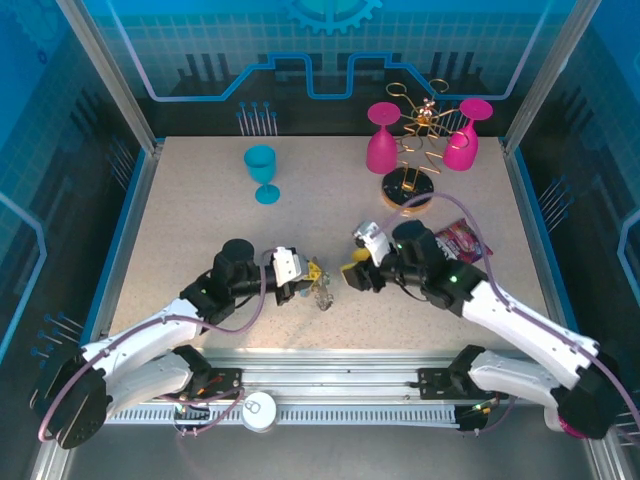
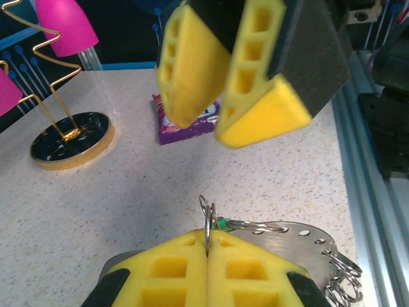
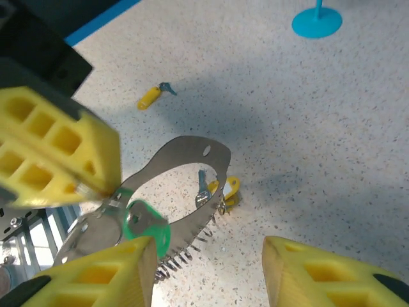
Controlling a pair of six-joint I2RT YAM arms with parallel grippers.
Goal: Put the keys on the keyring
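Note:
The keyring (image 3: 185,150) is a flat grey metal loop with small wire rings along its rim, held well above the table between the two arms (image 1: 322,292). My left gripper (image 2: 208,246) is shut on one of those small rings. A green key (image 3: 146,224) hangs at the held end, a little clear of my right gripper (image 3: 208,252). That gripper is half open and closing, with nothing between its fingers. A yellow key (image 3: 227,190) lies on the table beneath the loop. Another yellow key (image 3: 151,97) lies loose on the table beyond it.
A gold wire rack on a round base (image 1: 408,185) stands at the back right with two pink goblets (image 1: 382,140) hung on it. A blue goblet (image 1: 262,170) is at the back left. A purple packet (image 1: 460,240) lies behind my right arm.

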